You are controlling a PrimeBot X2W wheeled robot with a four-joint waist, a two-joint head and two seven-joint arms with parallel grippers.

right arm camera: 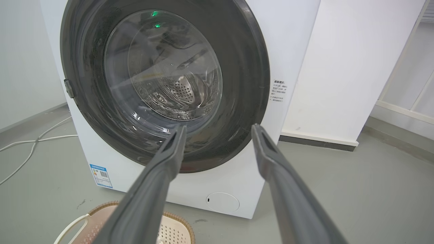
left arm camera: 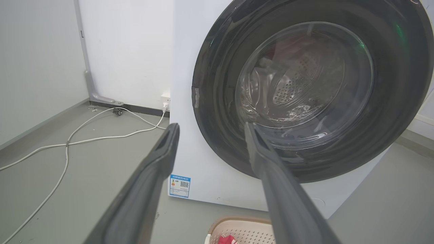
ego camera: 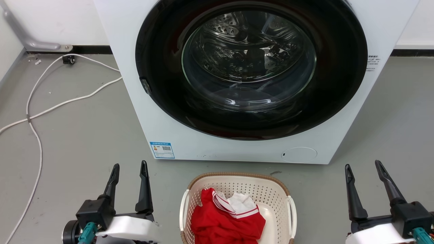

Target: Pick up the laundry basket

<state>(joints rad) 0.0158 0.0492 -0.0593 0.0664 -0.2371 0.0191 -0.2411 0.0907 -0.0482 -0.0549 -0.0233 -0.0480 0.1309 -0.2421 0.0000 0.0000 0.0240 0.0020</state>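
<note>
The basket [ego camera: 237, 175] runs off the bottom edge of the head view. Its floor is partly hidden under red clothes [ego camera: 220, 223]. The washing machine [ego camera: 237, 150] is cut off at the top. The words on the blue sticker [ego camera: 162, 150] are too small to read.

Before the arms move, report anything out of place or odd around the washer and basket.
Little stands out. A white cable trails loose across the floor left of the washing machine. The laundry basket sits upright, red-and-white clothes bunched inside, none spilled.
</note>
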